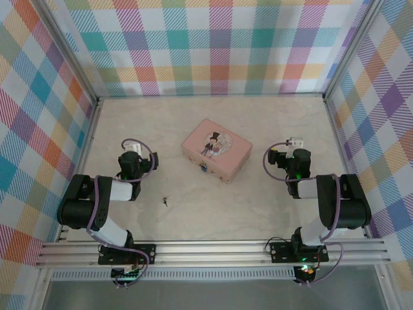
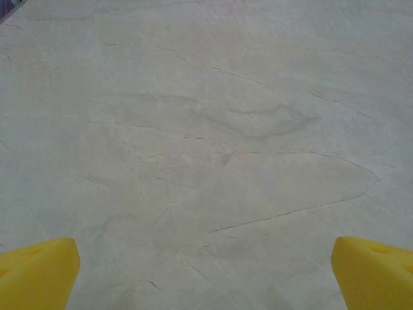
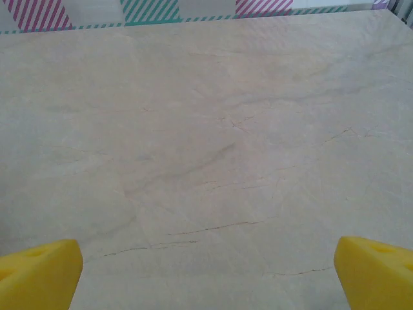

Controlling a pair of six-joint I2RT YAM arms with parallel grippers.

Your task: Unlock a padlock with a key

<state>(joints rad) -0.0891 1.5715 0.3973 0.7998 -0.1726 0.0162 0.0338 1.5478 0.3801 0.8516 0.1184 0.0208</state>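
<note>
The key (image 1: pixel 166 202), a tiny dark speck on the table (image 1: pixel 258 213), lies to the right of the left gripper (image 2: pixel 206 274) and nearer; that gripper's yellow fingers (image 2: pixel 39 274) stand spread wide. The key's axis is too small to tell. The padlock (image 1: pixel 205 169) touches the pink tin's (image 1: pixel 216 145) near edge. The right gripper (image 3: pixel 206 274), likewise spread, is farther from the key. The top view places key and lock; the wrist views give the finger spread.

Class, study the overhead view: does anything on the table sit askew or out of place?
The pink tin lies turned at an angle on the table, not square to its edges. The key lies alone, apart from the tin. Nothing looks spilled or damaged.
</note>
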